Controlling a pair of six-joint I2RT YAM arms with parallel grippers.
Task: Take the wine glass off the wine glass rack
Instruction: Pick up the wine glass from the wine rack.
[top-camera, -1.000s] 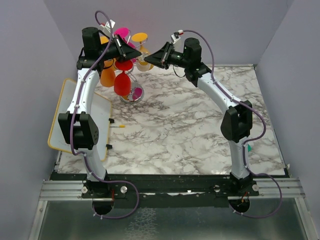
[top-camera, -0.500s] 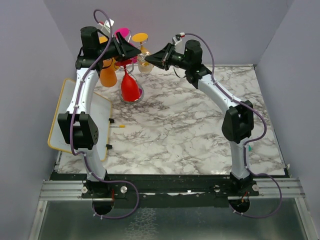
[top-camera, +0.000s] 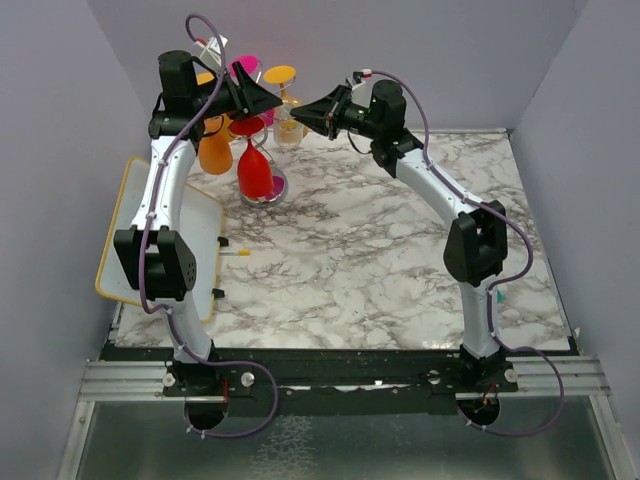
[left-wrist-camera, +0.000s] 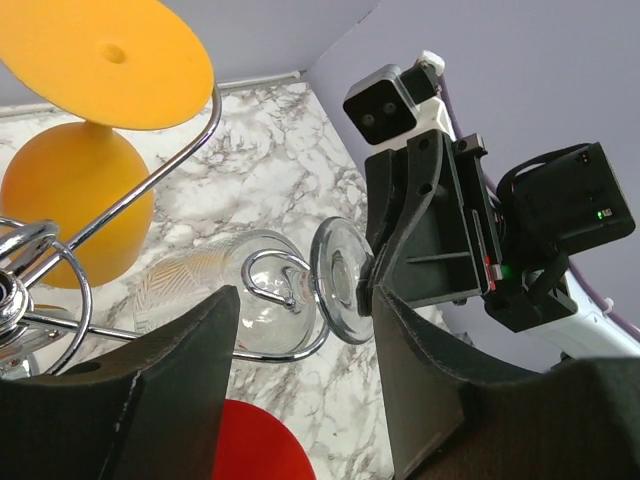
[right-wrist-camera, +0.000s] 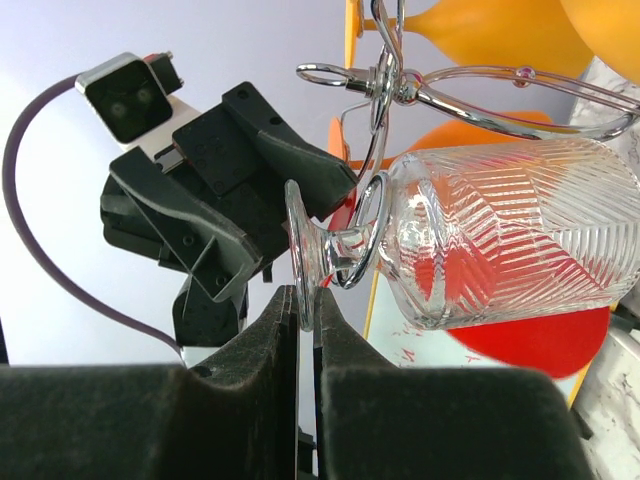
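1. Pinching the foot rim of the clear wine glass (right-wrist-camera: 500, 230), the right gripper (right-wrist-camera: 306, 300) is clamped tight.
2. Its stem sits in a curled loop of the wine glass rack (right-wrist-camera: 400, 90).
3. The left gripper (left-wrist-camera: 300, 320) has its jaws apart, holding nothing.

Lab booth: grey partition walls (top-camera: 400, 50), marble-print tabletop (top-camera: 350, 260), aluminium rail (top-camera: 560, 376).
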